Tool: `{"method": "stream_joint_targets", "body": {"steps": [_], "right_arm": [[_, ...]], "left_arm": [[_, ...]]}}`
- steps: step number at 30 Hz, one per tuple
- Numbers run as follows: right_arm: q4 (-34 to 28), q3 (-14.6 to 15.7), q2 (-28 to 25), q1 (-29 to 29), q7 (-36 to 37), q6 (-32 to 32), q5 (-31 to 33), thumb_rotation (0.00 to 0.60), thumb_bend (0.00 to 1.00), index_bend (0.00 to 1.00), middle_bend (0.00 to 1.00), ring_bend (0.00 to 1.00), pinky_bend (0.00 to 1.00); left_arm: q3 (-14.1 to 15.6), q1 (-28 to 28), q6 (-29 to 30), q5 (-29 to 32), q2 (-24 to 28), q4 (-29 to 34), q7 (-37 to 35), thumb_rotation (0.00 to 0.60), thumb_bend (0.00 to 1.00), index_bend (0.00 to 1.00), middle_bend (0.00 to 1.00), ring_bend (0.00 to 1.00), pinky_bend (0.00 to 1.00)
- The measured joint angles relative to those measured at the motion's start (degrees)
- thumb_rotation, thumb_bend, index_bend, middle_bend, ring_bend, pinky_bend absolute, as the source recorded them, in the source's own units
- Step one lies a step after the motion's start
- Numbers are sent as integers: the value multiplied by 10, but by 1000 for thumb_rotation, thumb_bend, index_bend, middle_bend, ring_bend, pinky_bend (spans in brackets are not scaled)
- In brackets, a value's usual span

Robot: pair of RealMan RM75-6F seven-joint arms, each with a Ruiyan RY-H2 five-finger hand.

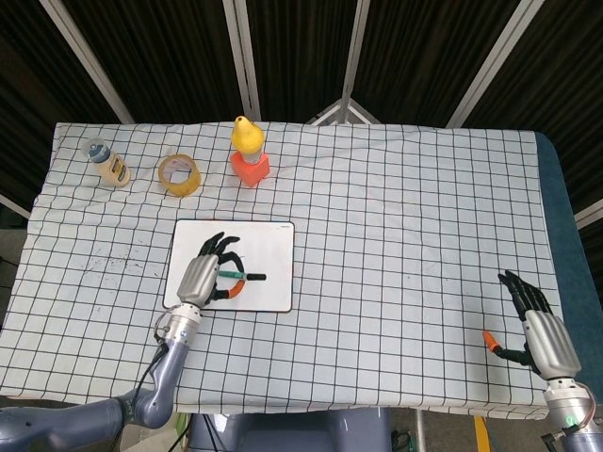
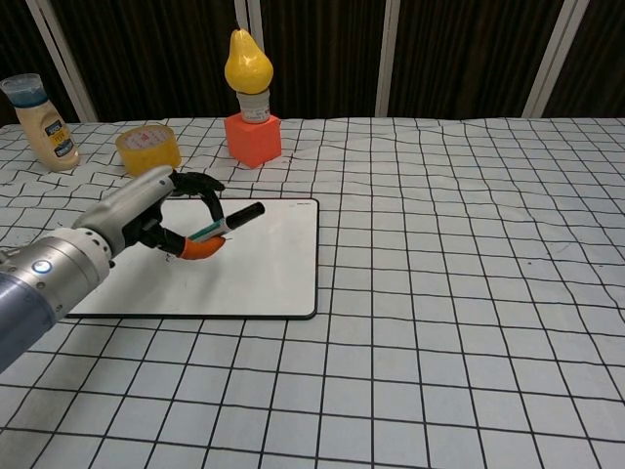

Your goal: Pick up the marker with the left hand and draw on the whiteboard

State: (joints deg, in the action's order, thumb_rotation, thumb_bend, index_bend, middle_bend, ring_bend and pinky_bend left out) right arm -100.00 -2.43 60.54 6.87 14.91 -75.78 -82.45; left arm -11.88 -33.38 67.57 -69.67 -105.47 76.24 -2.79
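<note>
The whiteboard (image 1: 273, 245) (image 2: 269, 274) lies flat on the checked cloth, left of centre. My left hand (image 1: 204, 271) (image 2: 146, 210) hovers over its left half and pinches a marker (image 1: 241, 276) (image 2: 227, 222) with a teal body and a black end that points right. An orange thumb tip (image 2: 200, 249) shows under the marker. My right hand (image 1: 539, 325) hovers over the near right corner of the table, fingers spread, holding nothing. The chest view does not show it.
Along the far edge stand a small white bottle (image 1: 105, 162) (image 2: 39, 122), a yellow tape roll (image 1: 179, 174) (image 2: 148, 149), and a yellow pear on an orange block (image 1: 249, 151) (image 2: 251, 93). The table's right edge (image 1: 556, 207) lies near my right hand.
</note>
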Motion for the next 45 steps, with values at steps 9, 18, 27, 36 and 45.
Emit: {"method": "stream_joint_targets", "body": {"steps": [9, 18, 27, 36, 45], "right_arm": [[-1, 0, 0, 0, -3, 0, 1, 600, 324, 0, 0, 0, 0], [-1, 0, 0, 1, -4, 3, 3, 600, 324, 0, 0, 0, 0], [-2, 0, 0, 1, -8, 4, 3, 600, 325, 0, 0, 0, 0], [-2, 0, 1, 1, -12, 5, 5, 600, 324, 0, 0, 0, 0], [-4, 1, 2, 0, -14, 3, 3, 600, 324, 0, 0, 0, 0]], "left_arm": [[-9, 15, 50, -57, 82, 95, 3, 600, 549, 707, 149, 6, 37], [-13, -3, 21, -46, 122, 67, 123, 600, 519, 707, 148, 6, 34], [5, -8, -13, -1, 133, -17, 239, 600, 503, 645, 100, 0, 30], [21, 11, -25, 29, 122, -80, 246, 600, 434, 559, 53, 0, 8], [30, 28, -20, 30, 130, -89, 236, 600, 348, 396, 2, 0, 0]]}}
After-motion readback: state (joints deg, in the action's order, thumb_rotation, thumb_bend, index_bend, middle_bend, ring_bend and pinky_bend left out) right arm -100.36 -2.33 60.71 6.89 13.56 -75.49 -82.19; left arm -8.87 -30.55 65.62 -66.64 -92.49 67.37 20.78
